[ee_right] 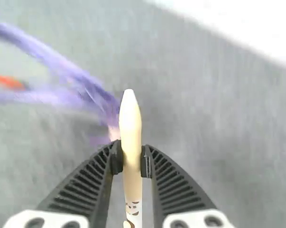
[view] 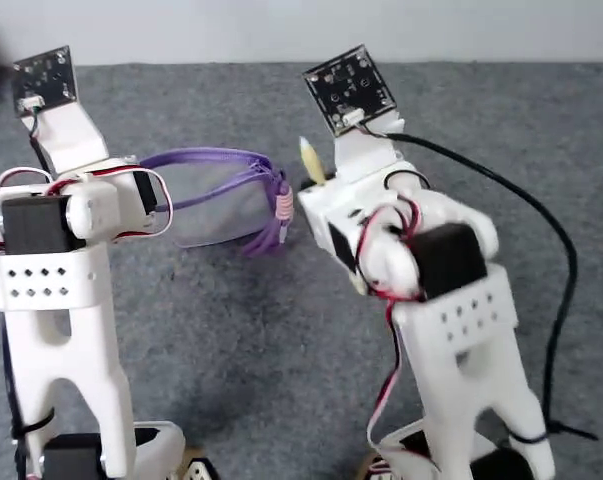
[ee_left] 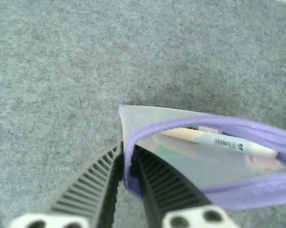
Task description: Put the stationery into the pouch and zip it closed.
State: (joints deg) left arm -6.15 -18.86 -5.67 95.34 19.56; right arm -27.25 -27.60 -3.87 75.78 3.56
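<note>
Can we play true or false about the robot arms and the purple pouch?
1. The left gripper is pinching the edge of the pouch. True.
2. The right gripper is holding nothing. False: it grips a cream pen between its fingers.
3. The pouch is zipped all the way shut. False: its top is open.
4. A white pen already lies inside the pouch. True.
</note>
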